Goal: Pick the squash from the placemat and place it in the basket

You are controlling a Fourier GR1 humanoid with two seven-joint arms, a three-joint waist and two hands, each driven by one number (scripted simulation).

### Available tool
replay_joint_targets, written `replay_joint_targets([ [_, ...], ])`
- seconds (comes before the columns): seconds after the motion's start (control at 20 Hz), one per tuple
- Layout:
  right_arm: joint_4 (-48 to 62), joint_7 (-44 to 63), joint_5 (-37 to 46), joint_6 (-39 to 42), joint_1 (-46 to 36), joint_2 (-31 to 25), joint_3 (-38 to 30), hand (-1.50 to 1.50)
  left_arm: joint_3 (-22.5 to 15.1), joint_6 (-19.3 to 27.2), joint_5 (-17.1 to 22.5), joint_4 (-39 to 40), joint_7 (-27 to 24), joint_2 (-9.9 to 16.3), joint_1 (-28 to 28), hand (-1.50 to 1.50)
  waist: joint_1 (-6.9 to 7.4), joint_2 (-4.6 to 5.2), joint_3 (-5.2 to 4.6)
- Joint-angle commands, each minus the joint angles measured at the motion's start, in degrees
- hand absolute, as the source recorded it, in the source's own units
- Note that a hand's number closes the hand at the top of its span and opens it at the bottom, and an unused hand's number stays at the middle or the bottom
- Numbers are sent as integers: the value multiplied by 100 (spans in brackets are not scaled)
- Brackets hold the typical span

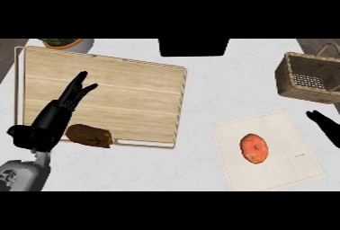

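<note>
The right robot hand (325, 126) is showing only partly at the right edge of the head view, hovering just beside the placemat (274, 166); whether its fingers are spread or curled cannot be told. The left robot hand (74, 95) is resting over the wooden cutting board (133, 94) with its fingers straight and holding nothing. The squash (254, 148) is lying near the middle of the placemat, untouched, so the pick is judged as not yet begun. The basket (310, 78) is standing at the far right corner of the table (219, 90), well apart from the squash. Risks from here: the squash is rounded and is likely to roll or slide if the fingers are closing off-centre. The placemat is thin and may be dragged along with it. The basket's handle and tall rim are likely to obstruct a low carry. The brown vegetable (90, 135) near the left robot hand is not the target.
</note>
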Motion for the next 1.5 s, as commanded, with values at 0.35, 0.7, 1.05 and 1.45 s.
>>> replay_joint_targets([
  [0.35,-508,-327,368,487,1025,756,-828,-150,153,-154,-373,-255,77,-426,111,0,87,25,22],
  [0.7,508,-1181,1808,-225,805,1798,166,-150,256,-269,-615,58,-191,-573,27,0,125,39,20],
  [1.05,2131,-2539,2226,-653,630,2225,-167,-150,407,-424,-607,-60,51,-742,88,0,132,38,22],
  [1.45,2277,-3143,2924,-1026,1127,2806,-80,-150,547,-751,-833,-155,136,-893,214,0,108,31,20],
])
